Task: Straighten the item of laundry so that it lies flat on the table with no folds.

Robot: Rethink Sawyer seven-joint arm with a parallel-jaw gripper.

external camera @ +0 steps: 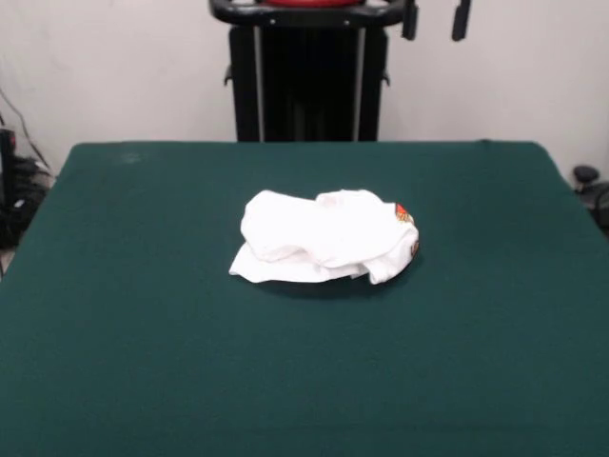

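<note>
The item of laundry (324, 238) is a small white garment that lies crumpled in a heap near the middle of the dark green table (143, 333). A bit of red and orange print shows at its right end. Its folds overlap, and the lettering is hidden. My gripper (436, 19) is drawn back at the top edge, to the right of the pedestal, high above the table's far edge and well away from the garment. Only its two dark fingertips (410, 19) show; they stand apart, open and empty.
The black pedestal (309, 86) stands behind the table's far edge at top centre. Cables and dark equipment (14, 186) sit beyond the left edge, and a small dark object (585, 176) beyond the right edge.
</note>
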